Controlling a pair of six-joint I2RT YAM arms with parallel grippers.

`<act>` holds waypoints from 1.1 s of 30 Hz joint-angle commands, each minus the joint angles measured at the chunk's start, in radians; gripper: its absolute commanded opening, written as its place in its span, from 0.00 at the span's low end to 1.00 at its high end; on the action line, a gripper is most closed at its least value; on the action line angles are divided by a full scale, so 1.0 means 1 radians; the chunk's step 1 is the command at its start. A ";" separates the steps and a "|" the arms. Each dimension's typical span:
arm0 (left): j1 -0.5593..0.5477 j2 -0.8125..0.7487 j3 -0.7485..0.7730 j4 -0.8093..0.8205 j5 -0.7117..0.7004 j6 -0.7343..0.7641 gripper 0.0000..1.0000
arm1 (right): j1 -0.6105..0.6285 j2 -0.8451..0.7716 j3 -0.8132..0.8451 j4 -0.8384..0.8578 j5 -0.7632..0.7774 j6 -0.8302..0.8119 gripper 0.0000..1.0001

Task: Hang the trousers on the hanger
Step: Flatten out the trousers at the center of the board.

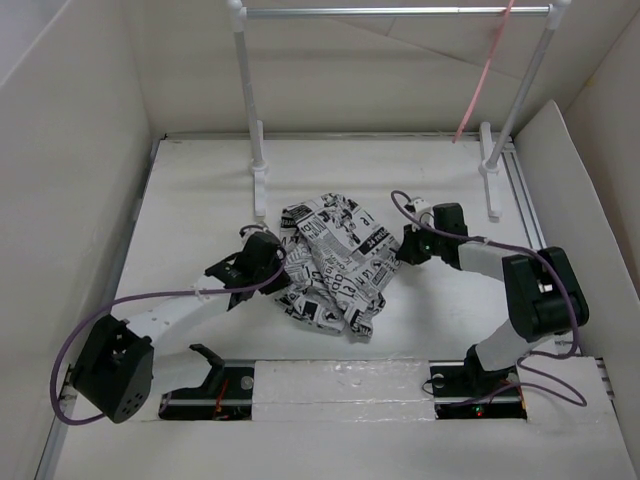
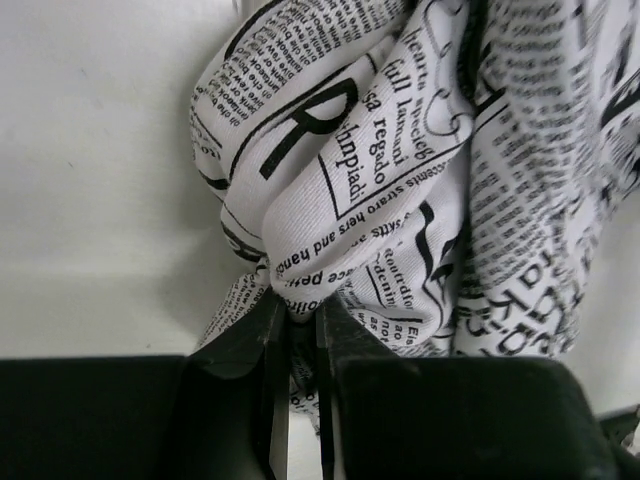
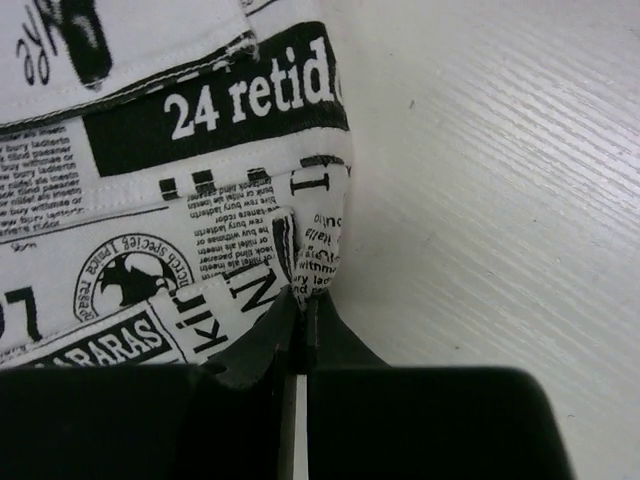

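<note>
At the middle of the white table point(image 1: 200, 180) the trousers point(image 1: 332, 265) lie bunched in a crumpled heap. On the cloth the right wrist view reads "24 retid" in white on a black band, with "ARARAS" lower down; the left wrist view reads "full" and "regado" beside a large black "R". Left of the trousers, the left gripper point(image 1: 283, 265) reaches in low, its arm stretched along the table and its jaws nipped tight on a fold at the heap's left edge. Right of the trousers, the right gripper point(image 1: 402, 247) comes in with its elbow raised, jaws pinched on the stitched right edge of the cloth. Behind the trousers stands the rack point(image 1: 395, 12), and the pink hanger point(image 1: 484, 75) hangs from its silver bar, well apart from the heap, up and to the right. Bare table shows between the trousers and the rack's posts, and out to the side walls
</note>
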 commanded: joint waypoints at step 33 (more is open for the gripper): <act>0.166 -0.301 0.296 -0.184 0.089 0.076 0.00 | -0.274 -0.186 0.628 -0.684 0.375 -0.090 0.56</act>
